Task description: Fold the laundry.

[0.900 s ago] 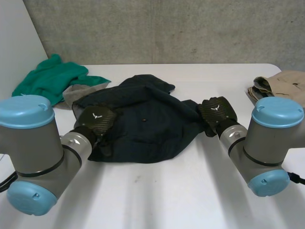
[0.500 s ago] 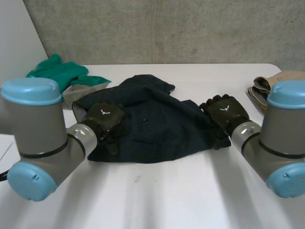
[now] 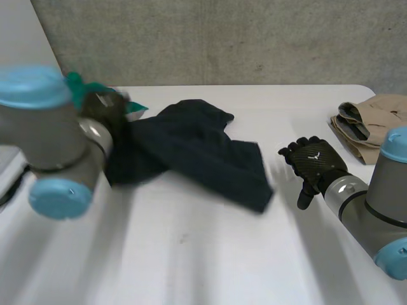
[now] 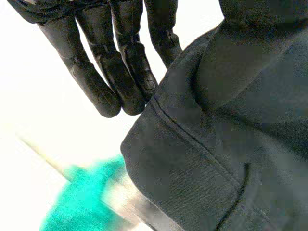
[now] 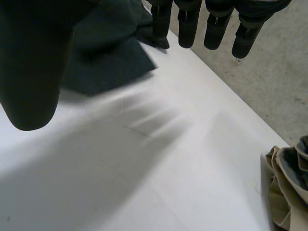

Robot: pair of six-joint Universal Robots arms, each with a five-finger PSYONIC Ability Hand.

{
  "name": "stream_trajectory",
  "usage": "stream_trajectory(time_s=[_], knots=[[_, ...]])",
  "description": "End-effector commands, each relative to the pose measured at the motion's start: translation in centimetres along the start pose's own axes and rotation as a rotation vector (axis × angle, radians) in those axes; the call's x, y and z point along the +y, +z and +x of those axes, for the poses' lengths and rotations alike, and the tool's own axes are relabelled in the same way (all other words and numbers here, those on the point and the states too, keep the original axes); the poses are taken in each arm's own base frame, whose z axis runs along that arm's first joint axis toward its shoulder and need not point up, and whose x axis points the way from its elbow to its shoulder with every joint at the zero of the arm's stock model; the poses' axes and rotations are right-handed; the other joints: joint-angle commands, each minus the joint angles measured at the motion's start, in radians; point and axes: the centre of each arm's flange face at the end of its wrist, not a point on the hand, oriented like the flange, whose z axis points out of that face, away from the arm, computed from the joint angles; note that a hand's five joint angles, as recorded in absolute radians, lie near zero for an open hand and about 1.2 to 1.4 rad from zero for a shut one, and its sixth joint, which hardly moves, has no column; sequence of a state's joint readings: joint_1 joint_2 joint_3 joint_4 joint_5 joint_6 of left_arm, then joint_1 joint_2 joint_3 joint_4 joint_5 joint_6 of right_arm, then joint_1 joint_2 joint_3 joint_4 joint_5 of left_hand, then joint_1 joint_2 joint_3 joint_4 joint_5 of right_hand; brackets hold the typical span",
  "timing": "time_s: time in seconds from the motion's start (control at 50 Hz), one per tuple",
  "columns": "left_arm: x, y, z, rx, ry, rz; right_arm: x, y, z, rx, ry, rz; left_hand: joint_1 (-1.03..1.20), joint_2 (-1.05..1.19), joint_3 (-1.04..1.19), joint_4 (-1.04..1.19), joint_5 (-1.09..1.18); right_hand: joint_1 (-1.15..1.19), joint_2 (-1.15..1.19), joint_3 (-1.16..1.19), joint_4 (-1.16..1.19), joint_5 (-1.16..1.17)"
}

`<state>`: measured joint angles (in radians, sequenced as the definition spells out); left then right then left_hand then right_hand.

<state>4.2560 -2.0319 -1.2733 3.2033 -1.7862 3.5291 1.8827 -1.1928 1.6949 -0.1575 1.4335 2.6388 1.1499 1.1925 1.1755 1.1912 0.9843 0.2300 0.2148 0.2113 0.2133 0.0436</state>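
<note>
**Inspector:** Start with the largest item.

**Assistant:** White table [image 3: 210, 254]. On it lies one dark garment [image 3: 203, 149], rumpled and unfolded. One end rises to the left hand [image 3: 103, 111]; the other end trails on the table, near the right hand [image 3: 316, 165] but apart from it.

**Inspector:** State of the left hand?

**Assistant:** In the left wrist view its fingers [image 4: 115, 77] are straight and close together, with a seamed edge of the garment at their tips and running under the thumb. I judge the cloth pinched there, since it hangs from that hand.

**Inspector:** And the right?

**Assistant:** Fingers [image 5: 214, 31] straight and spread, holding nothing. The garment's loose end lies just beyond the fingertips.

**Inspector:** Other items?

**Assistant:** A beige garment [image 3: 375, 117], seemingly folded, well to the outer side of the right hand. A green cloth [image 4: 82, 197] beyond the left fingertips, beside the dark garment.

**Inspector:** Step in hand?

**Assistant:** Judged as spreading: the garment is being drawn out, with no fold made.

**Inspector:** Next move?

**Assistant:** The right hand should take the free end. Both hands can then pull the garment flat, clear of the green cloth.
</note>
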Motion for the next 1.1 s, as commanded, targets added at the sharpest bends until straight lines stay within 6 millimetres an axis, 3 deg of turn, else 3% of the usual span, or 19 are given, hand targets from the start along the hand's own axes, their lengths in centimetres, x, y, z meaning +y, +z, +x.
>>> stream_trajectory(time_s=[0.02, 0.08, 0.14, 0.2, 0.22, 0.28, 0.3, 0.38, 0.46, 0.52, 0.54, 0.6, 0.62, 0.7, 0.76, 0.84, 0.94, 1.04, 1.1], knots=[[-11.6, 0.9, -7.0, -0.209, -0.095, 0.571, -0.7, 0.0, -0.6, -0.013, -0.008, 0.021, 0.246, 0.204, 0.221, 0.205, 0.237, -0.055, -0.04, -0.037, -0.039, -0.044], [-16.1, 0.4, -6.8, -0.149, -0.117, 0.772, -0.8, 0.0, -0.9, -0.018, -0.008, 0.028, 0.246, 0.204, 0.221, 0.205, 0.237, -0.055, -0.04, -0.037, -0.039, -0.044], [-19.0, 0.4, -5.5, -0.075, -0.195, 0.883, -0.8, 0.0, -0.9, -0.014, -0.001, 0.031, 0.246, 0.204, 0.221, 0.205, 0.237, -0.055, -0.04, -0.037, -0.039, -0.044], [-19.9, 0.5, -3.4, 0.022, -0.255, 0.904, -0.8, 0.0, -0.8, -0.01, 0.004, 0.033, 0.246, 0.204, 0.221, 0.205, 0.237, -0.055, -0.04, -0.037, -0.039, -0.044], [-19.6, 0.7, -1.6, 0.103, -0.278, 0.878, -0.7, 0.0, -0.6, -0.007, 0.008, 0.031, 0.246, 0.204, 0.221, 0.205, 0.237, -0.055, -0.04, -0.037, -0.039, -0.044], [-18.1, 1.1, 1.8, 0.242, -0.307, 0.798, -0.5, 0.0, -0.4, -0.001, 0.015, 0.023, 0.246, 0.204, 0.221, 0.205, 0.237, -0.055, -0.04, -0.037, -0.039, -0.044], [-16.7, 1.3, 4.0, 0.332, -0.316, 0.737, -0.3, 0.0, -0.2, 0.002, 0.02, 0.017, 0.246, 0.204, 0.221, 0.205, 0.237, -0.055, -0.04, -0.037, -0.039, -0.044], [-12.8, 1.0, 9.0, 0.543, -0.316, 0.591, 0.2, 0.2, 0.3, 0.011, 0.024, 0.006, 0.246, 0.204, 0.221, 0.205, 0.237, -0.055, -0.04, -0.037, -0.039, -0.044], [-8.7, 0.1, 13.3, 0.698, -0.302, 0.476, 0.5, 0.4, 0.4, 0.009, 0.026, 0.01, 0.246, 0.204, 0.221, 0.205, 0.237, -0.055, -0.04, -0.037, -0.039, -0.044], [-6.5, -0.5, 15.3, 0.762, -0.294, 0.418, 0.6, 0.4, 0.4, 0.007, 0.027, 0.009, 0.229, 0.187, 0.204, 0.188, 0.22, -0.055, -0.04, -0.037, -0.039, -0.044], [-5.1, -0.9, 16.5, 0.796, -0.29, 0.382, 0.7, 0.4, 0.4, 0.005, 0.028, 0.007, 0.101, 0.059, 0.076, 0.06, 0.092, -0.055, -0.04, -0.037, -0.039, -0.044], [-3.4, -1.5, 17.9, 0.834, -0.285, 0.342, 0.8, 0.5, 0.3, 0.002, 0.026, 0.008, -0.198, -0.241, -0.224, -0.24, -0.207, -0.055, -0.04, -0.037, -0.039, -0.044], [-2.7, -1.9, 18.6, 0.85, -0.276, 0.325, 0.9, 0.5, 0.2, 0.002, 0.026, 0.006, -0.449, -0.492, -0.475, -0.491, -0.458, -0.055, -0.04, -0.037, -0.039, -0.044], [-2.4, -2.5, 18.8, 0.834, -0.225, 0.321, 0.6, 0.5, 0.4, 0.01, 0.024, 0.019, -0.935, -0.978, -0.961, -0.976, -0.944, -0.055, -0.04, -0.037, -0.039, -0.044], [-3.7, -2.5, 17.3, 0.767, -0.202, 0.347, 0.3, 0.6, 0.6, 0.02, 0.021, 0.036, -0.969, -1.011, -0.994, -1.01, -0.978, -0.055, -0.04, -0.037, -0.039, -0.044], [-7.2, -3.2, 13.6, 0.594, -0.198, 0.39, -1.1, 0.2, 1.8, 0.062, 0.005, 0.088, -0.975, -1.018, -1.001, -1.017, -0.984, -0.055, -0.04, -0.037, -0.039, -0.044], [-8.2, -4.6, 10.5, 0.415, -0.167, 0.349, -2.6, -0.7, 2.2, 0.08, -0.028, 0.137, -0.975, -1.018, -1.001, -1.017, -0.984, -0.055, -0.04, -0.037, -0.039, -0.044], [-6.2, -7.5, 8.2, 0.302, -0.066, 0.181, -3.6, -1.8, 2.2, 0.09, -0.122, 0.162, -0.975, -1.018, -1.001, -1.017, -0.984, -0.041, -0.026, -0.022, -0.024, -0.029], [-3.7, -9.5, 7.2, 0.29, 0.023, 0.056, -3.4, -2.4, 1.7, 0.062, -0.216, 0.157, -0.975, -1.018, -1.001, -1.017, -0.984, -0.032, -0.017, -0.013, -0.015, -0.02]])
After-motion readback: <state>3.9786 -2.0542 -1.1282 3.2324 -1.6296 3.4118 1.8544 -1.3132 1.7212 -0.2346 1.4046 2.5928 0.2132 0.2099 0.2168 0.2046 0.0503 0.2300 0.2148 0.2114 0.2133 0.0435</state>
